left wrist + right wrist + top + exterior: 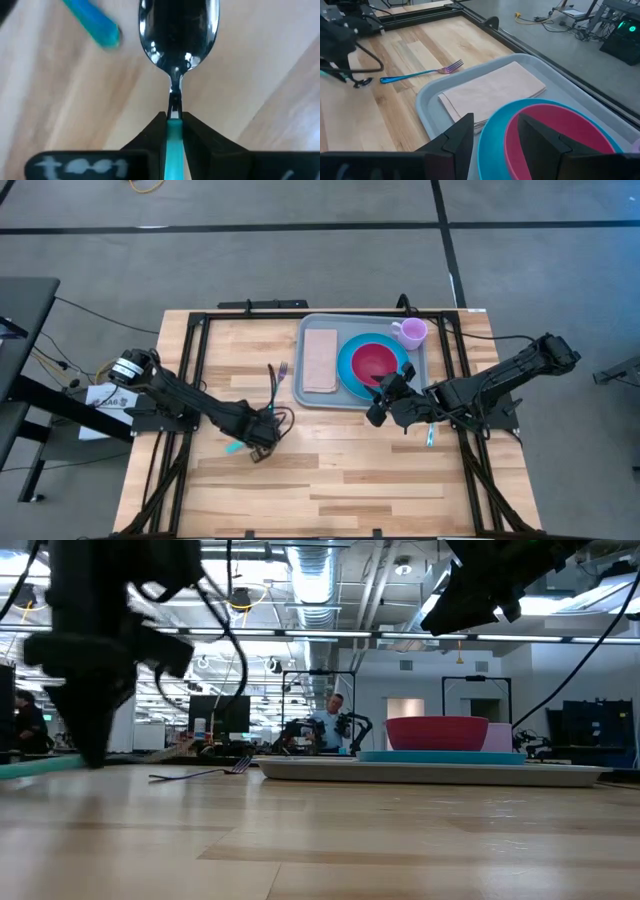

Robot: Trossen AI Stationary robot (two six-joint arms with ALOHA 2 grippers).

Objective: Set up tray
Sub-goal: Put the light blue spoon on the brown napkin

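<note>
Left gripper is down on the wood well clear of the tray, on the side where the fork lies — fingers pinched narrow on the teal handle of a spoon, right at the neck below the bowl.

Risks:
- Grip is thin and on one end of the spoon, so it may pivot or slide out on lift.
- A second blue-handled utensil lies just beside the spoon bowl; a drag would knock it.
- Fork sits between the left gripper and the tray, a low carry would sweep it.

Right gripper hangs part open, empty, over the tray's near edge by the plate and red bowl — crowding any approach there.

Free room on the tray: little, napkin and plate fill it, cup in the corner.
</note>
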